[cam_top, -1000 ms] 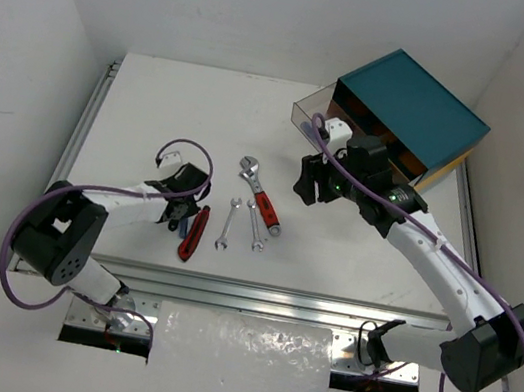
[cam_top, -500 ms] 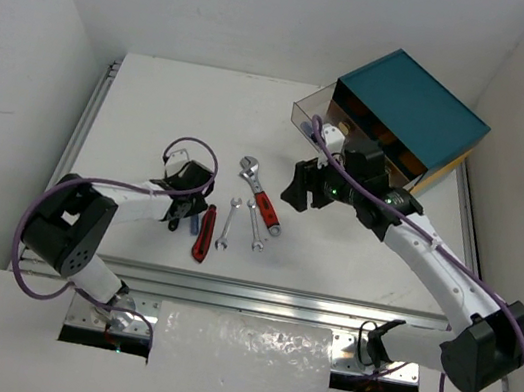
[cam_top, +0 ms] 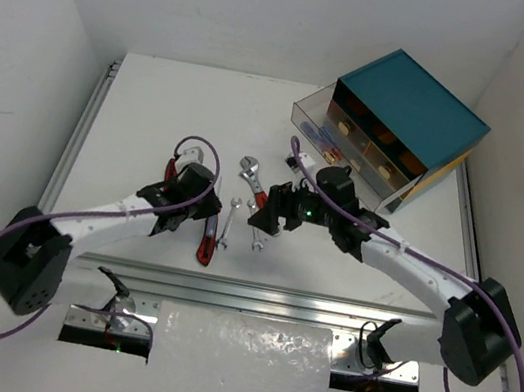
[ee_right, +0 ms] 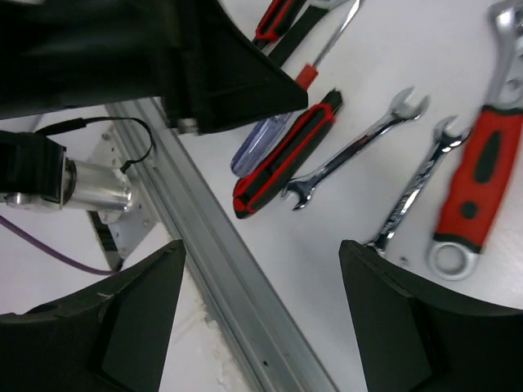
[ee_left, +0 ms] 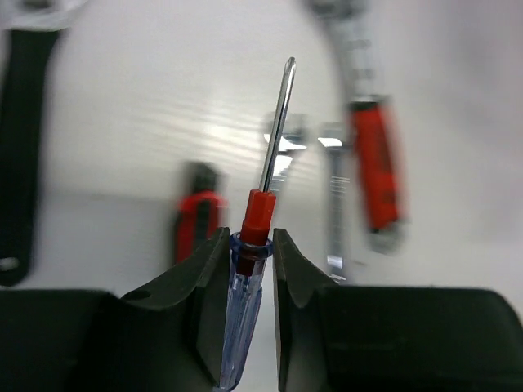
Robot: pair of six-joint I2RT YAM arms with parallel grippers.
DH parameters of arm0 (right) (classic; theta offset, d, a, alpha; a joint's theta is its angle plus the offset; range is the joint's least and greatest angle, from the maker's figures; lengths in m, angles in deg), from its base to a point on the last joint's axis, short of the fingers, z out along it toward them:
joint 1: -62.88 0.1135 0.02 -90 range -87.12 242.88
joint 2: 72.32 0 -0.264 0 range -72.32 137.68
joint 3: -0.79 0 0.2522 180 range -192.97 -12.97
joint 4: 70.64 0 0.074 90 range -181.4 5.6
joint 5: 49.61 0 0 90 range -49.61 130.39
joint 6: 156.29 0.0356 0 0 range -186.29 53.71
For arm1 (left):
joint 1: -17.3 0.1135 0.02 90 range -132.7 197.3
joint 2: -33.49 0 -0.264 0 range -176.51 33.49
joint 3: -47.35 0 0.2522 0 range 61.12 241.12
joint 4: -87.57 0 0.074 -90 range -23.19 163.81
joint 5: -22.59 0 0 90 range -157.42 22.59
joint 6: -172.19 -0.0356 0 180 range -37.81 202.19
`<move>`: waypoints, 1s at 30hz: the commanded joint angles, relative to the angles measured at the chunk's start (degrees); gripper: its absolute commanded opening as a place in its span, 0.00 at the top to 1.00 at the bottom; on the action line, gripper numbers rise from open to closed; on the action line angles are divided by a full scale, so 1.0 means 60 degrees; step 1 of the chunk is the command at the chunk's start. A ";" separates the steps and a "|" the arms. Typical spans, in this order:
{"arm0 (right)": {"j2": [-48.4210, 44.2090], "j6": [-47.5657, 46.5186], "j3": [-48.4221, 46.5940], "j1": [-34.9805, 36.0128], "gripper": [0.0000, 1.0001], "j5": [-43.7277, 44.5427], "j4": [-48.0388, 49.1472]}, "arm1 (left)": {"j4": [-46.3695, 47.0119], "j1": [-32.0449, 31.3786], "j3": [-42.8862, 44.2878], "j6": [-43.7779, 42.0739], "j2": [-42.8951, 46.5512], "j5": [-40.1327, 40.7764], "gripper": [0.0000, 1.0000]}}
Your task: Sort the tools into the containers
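The left gripper (ee_left: 249, 245) was clenched on the screwdriver (ee_left: 255, 219), with the clear handle between its fingers. The long axis ran straight out ahead, tip pointing away. Past the tip lay a blurred utility knife, spanners (ee_left: 335, 196) and a red wrench (ee_left: 376, 175). The right gripper (ee_right: 260, 253) hung open over the spanners.

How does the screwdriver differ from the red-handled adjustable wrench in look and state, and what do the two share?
The screwdriver has a clear bluish handle with a red collar and a thin shaft; the red-handled wrench has a red and black handle and a broad silver head. The screwdriver is clamped in the left tool; the wrench lies free on the table. Both have metal working ends and some red.
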 commanded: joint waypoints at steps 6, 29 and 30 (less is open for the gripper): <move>0.0903 0.2588 0.0686 0.0460 0.22 0.0596 0.3821 | 0.2939 -0.1065 -0.0664 0.1608 0.2677 -0.1273 1.00; -0.0442 0.0075 -0.1011 0.0651 1.00 0.2169 0.0738 | 0.0842 -0.1343 0.1230 0.1098 0.3880 0.0153 0.00; -0.0604 -0.1163 -0.1535 0.0476 1.00 0.2511 -0.0487 | 0.0063 -0.1343 0.1615 0.0966 0.3924 0.0582 0.00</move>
